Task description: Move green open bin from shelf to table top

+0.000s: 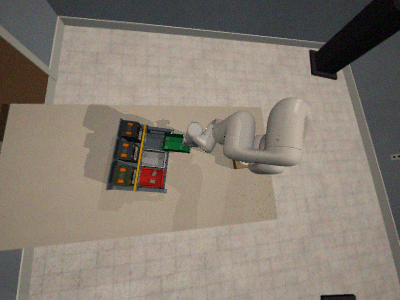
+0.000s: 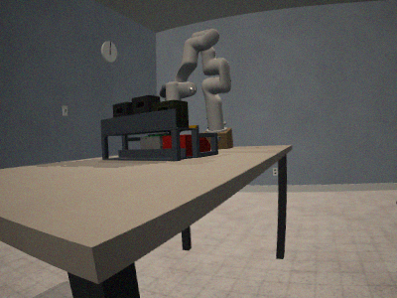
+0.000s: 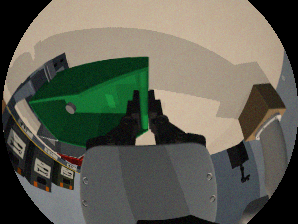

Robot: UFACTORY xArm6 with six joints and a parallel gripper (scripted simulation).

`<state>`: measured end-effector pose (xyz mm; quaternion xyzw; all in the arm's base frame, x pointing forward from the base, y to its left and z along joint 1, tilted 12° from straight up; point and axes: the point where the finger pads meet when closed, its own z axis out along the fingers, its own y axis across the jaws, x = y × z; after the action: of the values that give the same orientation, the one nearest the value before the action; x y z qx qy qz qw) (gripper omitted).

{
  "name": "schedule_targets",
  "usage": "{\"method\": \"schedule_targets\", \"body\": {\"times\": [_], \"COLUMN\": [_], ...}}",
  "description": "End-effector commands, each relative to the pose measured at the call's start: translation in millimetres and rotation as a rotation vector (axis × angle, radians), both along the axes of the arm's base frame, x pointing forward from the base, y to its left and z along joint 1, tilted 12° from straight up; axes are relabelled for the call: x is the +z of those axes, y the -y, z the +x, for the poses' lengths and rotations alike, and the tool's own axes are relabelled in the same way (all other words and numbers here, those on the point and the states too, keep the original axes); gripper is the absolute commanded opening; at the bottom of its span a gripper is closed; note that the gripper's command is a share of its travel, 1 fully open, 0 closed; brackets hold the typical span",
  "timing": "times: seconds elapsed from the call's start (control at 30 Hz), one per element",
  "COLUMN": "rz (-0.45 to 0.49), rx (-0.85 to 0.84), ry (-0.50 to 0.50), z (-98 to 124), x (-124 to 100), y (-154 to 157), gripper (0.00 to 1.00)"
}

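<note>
blue-gray walls, pale tiled floor [image 1: 175, 260] [image 2: 332, 223], 1 round clock [image 2: 109, 52]

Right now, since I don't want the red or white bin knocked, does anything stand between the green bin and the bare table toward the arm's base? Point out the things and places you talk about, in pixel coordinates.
Nothing visible does. The pincer [image 3: 144, 98] grips the green bin [image 1: 175, 142] [image 3: 95, 100] by its wall; the red bin [image 1: 151, 177] sits aside on the shelf.

The shelf [image 1: 137, 165] [image 2: 149, 124] is standing directly on the beige table top [image 1: 60, 175] [image 2: 124, 199] [image 3: 185, 115]. Dark legs [image 2: 281, 209] are supporting the table.
</note>
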<state>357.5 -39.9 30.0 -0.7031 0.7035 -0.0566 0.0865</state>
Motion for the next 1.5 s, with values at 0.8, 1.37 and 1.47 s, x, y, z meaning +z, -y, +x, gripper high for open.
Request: {"method": "schedule_targets", "body": {"times": [0.8,1.37,1.47], "rz": [0.003,0.003,0.003], "rx": [0.001,0.001,0.001], "ry": [0.007,0.007,0.007], "z": [-15.5,-13.9,-13.6], "x": [-0.9,-8.8,-10.2], "y": [-0.1,-0.5,-0.6], "gripper": [0.00,0.00,0.00]}}
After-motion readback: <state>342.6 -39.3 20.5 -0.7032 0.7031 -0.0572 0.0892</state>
